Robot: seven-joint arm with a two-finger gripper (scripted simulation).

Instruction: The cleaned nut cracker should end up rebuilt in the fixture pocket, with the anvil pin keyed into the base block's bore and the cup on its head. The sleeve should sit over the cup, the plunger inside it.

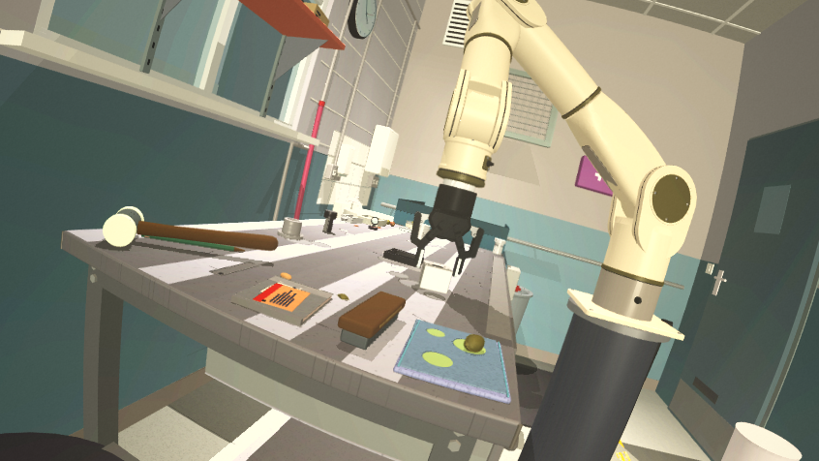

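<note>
The white block (435, 279) stands on the bench just below my gripper (445, 258), which hangs open and holds nothing. A dark flat part (400, 256) lies on the bench just to the left of the fingers. Further back on the left stands a grey metal sleeve-like cylinder (292, 227), with a small black part (329, 221) upright beside it and some tiny pieces behind. On the near right, a blue mat (455, 360) with yellow-green pads carries a round brown nut (473, 343).
Behind the bench a teal wall with a rail and a red pipe (307, 160) closes the back. A mallet (189, 232) lies at the left end, and an orange-labelled booklet (283, 299) and a brown block (371, 318) lie toward the front edge.
</note>
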